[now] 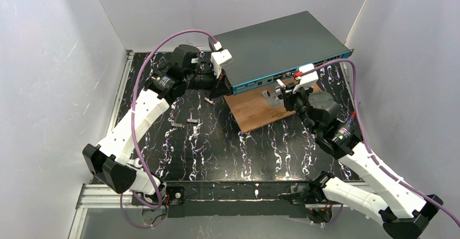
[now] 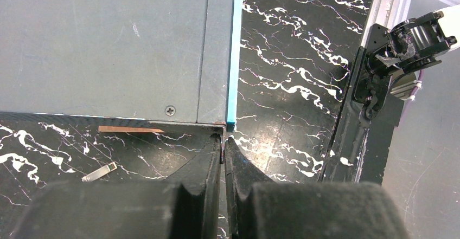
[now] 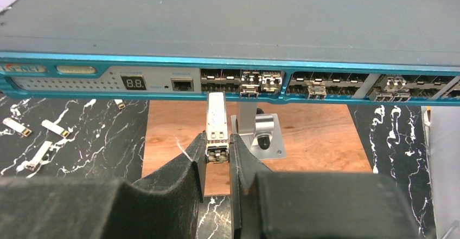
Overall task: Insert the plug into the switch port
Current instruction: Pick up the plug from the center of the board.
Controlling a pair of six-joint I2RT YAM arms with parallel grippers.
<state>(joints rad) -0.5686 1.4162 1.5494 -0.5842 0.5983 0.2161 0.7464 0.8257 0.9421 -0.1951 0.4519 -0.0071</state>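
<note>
The plug is a small silver bar. It points straight at the switch. Its nose is right at the bottom edge of the blue strip, under the left end of the row of sockets. I cannot tell if the nose is inside a hole yet or only touching the front.

My right hand is pinching the plug by its back end, one finger on each side. The plug sits flat and level between them.

So I think I am at the lining-up step, and the push is not done. Next I need to put the nose at an empty hole and slide it in slowly and straight. If it tips, it may jam on the edge.

My left hand is closed on a thin metal edge of the switch. Its tips are at the switch's corner, where the strip ends. It may be there to stop the box sliding.

The switch sits partly on a wood board, which has a little metal bracket on it. Some spare plugs lie on the black counter to the left.
</note>
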